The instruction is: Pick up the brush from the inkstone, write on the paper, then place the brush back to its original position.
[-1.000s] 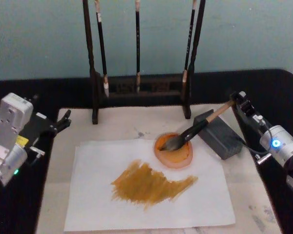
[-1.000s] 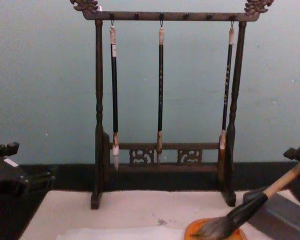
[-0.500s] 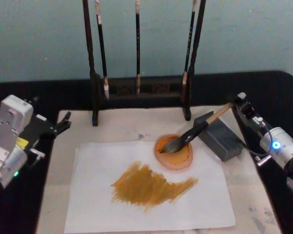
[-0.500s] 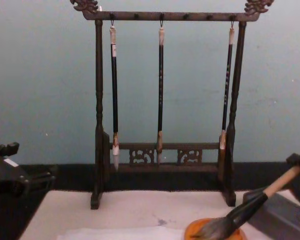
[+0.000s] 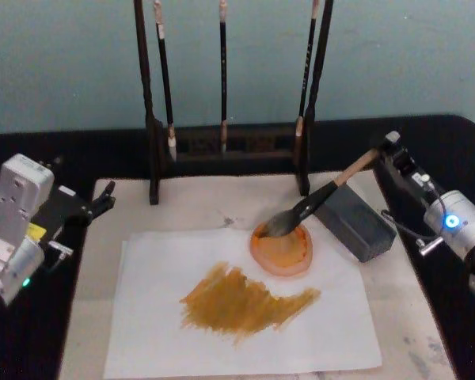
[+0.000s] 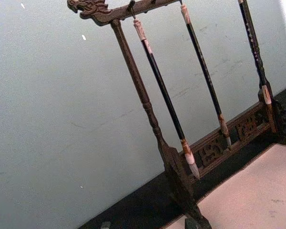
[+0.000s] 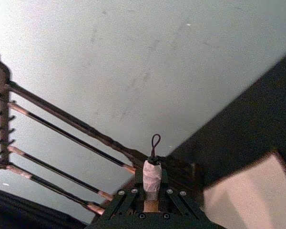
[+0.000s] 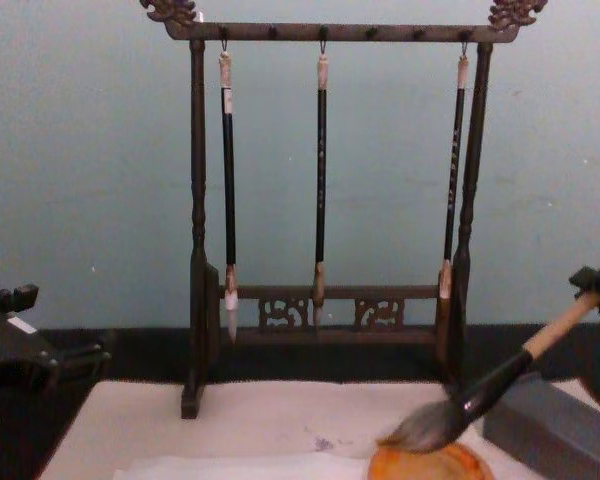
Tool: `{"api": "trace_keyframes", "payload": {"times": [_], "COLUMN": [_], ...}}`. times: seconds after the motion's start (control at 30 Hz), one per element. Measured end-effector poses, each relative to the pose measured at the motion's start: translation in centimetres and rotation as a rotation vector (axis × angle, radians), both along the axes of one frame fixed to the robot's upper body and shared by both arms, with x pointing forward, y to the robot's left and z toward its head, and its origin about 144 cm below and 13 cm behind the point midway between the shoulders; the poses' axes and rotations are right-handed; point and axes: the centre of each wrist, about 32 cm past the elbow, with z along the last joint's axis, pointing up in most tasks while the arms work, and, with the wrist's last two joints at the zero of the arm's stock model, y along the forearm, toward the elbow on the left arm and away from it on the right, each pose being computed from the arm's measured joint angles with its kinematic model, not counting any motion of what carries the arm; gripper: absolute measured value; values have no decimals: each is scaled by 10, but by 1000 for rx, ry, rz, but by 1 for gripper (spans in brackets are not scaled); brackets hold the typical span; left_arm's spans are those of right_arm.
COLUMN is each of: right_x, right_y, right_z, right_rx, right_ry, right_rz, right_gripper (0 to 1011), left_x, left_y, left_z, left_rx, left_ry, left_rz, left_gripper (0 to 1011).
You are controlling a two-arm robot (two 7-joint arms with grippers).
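My right gripper [image 5: 387,152] is shut on the top of the brush [image 5: 324,194], held on a slant above the table's right side. In the right wrist view the brush's whitish end cap [image 7: 151,174] with its black loop sticks out between the fingers [image 7: 179,202]. The bushy bristles [image 8: 422,429] hang just over the orange dish [image 8: 426,463], and the handle is off the dark grey inkstone [image 5: 355,221]. The white paper [image 5: 158,317] lies in front with a wide orange-brown stroke [image 5: 245,299] on it. My left gripper [image 5: 101,198] is parked open at the left.
A dark wooden brush rack [image 8: 321,33] stands at the back of the cream mat [image 5: 198,202] with three thin brushes [image 8: 321,180] hanging from it. Black table surface [image 5: 443,146] surrounds the mat, and a blue-grey wall is behind.
The right gripper has risen with the brush. The handle has come up off the grey inkstone and the bristles have lifted out of the orange dish. The left arm has not moved.
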Motion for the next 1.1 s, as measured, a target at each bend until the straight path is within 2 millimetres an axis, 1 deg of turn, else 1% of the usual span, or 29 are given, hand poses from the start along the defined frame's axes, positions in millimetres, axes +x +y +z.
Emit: {"api": "trace_keyframes", "payload": {"times": [0.2, 0.33, 0.47, 0.5, 0.53, 0.6, 0.63, 0.77, 0.8, 0.9, 0.93, 1.0, 1.03, 1.07, 1.1], "right_x": [0, -1, 0, 1, 1, 3, 3, 5, 5, 3, 2, 0, 0, -2, -3], "right_y": [-1, -2, -3, -4, -4, -5, -5, -3, -1, 5, 10, 19, 19, 25, 28], "right_z": [10, 12, 19, 26, 26, 39, 39, 64, 72, 84, 91, 99, 99, 102, 104], "right_rx": [1, -17, -90, -126, -126, -188, -188, -288, -333, -409, -469, -551, -551, -606, -626], "right_ry": [-21, -30, -76, -107, -107, -169, -169, -279, -323, -388, -430, -488, -488, -527, -541], "right_rz": [12, 12, 24, 31, 31, 42, 42, 73, 95, 133, 162, 204, 204, 232, 243], "right_gripper": [160, 160, 160, 160, 160, 160, 160, 160, 160, 160, 160, 160, 160, 160, 160], "left_x": [0, 0, 0, 0, 0, 0, 0, 0, 0, 0, 0, 0, 0, 0, 0], "left_y": [0, 0, 0, 0, 0, 0, 0, 0, 0, 0, 0, 0, 0, 0, 0], "left_z": [0, 0, 0, 0, 0, 0, 0, 0, 0, 0, 0, 0, 0, 0, 0], "left_rx": [0, 0, 0, 0, 0, 0, 0, 0, 0, 0, 0, 0, 0, 0, 0], "left_ry": [0, 0, 0, 0, 0, 0, 0, 0, 0, 0, 0, 0, 0, 0, 0], "left_rz": [0, 0, 0, 0, 0, 0, 0, 0, 0, 0, 0, 0, 0, 0, 0], "left_gripper": [1010, 1010, 1010, 1010, 1010, 1010, 1010, 1009, 1010, 1010, 1010, 1010, 1010, 1010, 1010]}}
